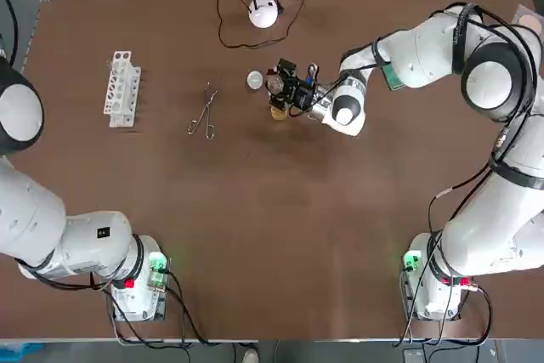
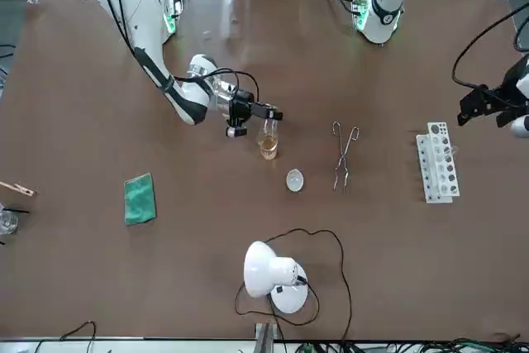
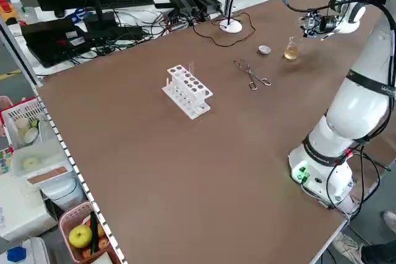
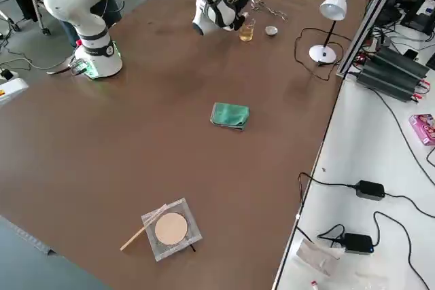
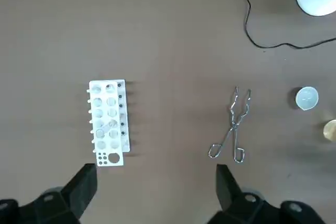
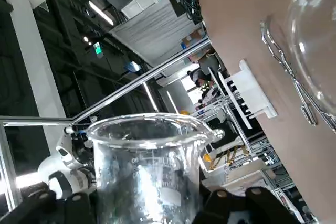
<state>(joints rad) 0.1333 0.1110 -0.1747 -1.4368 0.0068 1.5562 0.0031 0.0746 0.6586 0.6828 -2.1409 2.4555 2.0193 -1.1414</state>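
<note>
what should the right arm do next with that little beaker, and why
Probably a short, level lift straight up, provided the grip is firm. The right gripper holds an empty beaker above another, which stands upright with amber liquid in it. The small round dish and tongs lie close by, so sideways motion risks a knock.

Beaker point(image 2: 268, 145): small, clear glass, spouted.
Contents: amber liquid is held at the bottom.
Pose: upright.
Place: near the tongs point(image 2: 343, 155), to their robot's-right side.
</note>
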